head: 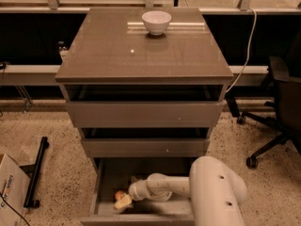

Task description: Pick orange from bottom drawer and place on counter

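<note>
The bottom drawer [101,187] is pulled open below two shut drawers. My gripper [123,202] reaches down into its left front part, with the white arm [169,186] stretched across the drawer. A small round orange [120,194] shows right at the gripper's tip, touching or partly hidden by it. I cannot tell if it is gripped. The counter [141,51] is the glossy grey-brown top of the cabinet, far above the gripper.
A white bowl [156,21] stands at the back of the counter. An office chair [277,107] is at the right. A cardboard box [9,189] and a black stand [36,171] lie on the floor at the left.
</note>
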